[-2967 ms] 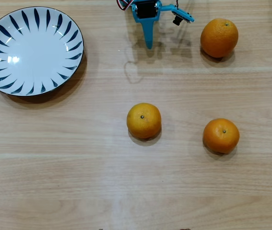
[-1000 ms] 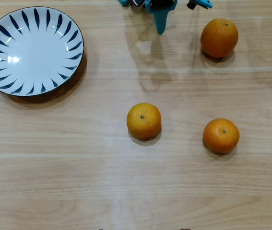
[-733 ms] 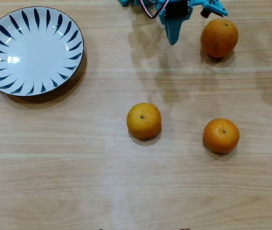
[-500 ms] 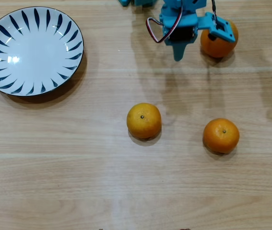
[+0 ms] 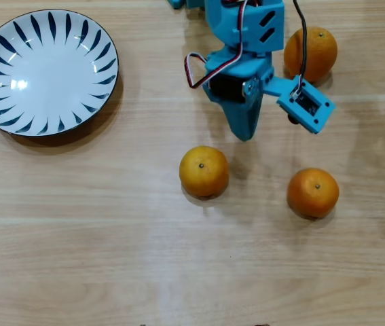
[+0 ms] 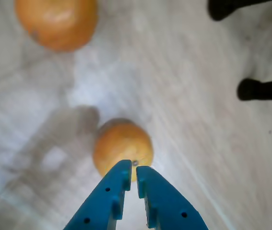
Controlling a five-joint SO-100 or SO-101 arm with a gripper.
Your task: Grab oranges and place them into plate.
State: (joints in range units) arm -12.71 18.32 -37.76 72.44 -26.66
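Overhead view: three oranges on the wooden desk [image 5: 77, 224], none in the plate [image 5: 15, 112], which sits bare at upper left, well apart from the fruit; the larger orange [image 5: 318, 51] at upper right is partly covered by the blue arm [image 5: 246, 41], the centre orange [image 5: 204, 170] and right orange [image 5: 313, 192] lie clear. Pincer [image 6: 131, 176] clenched with only a thin slit between the tips, grasping nothing, hovering over an orange [image 6: 121, 146] in the wrist view. Three dark legs [image 6: 263, 89] stand at the right edge of that view, clear of the fruit.
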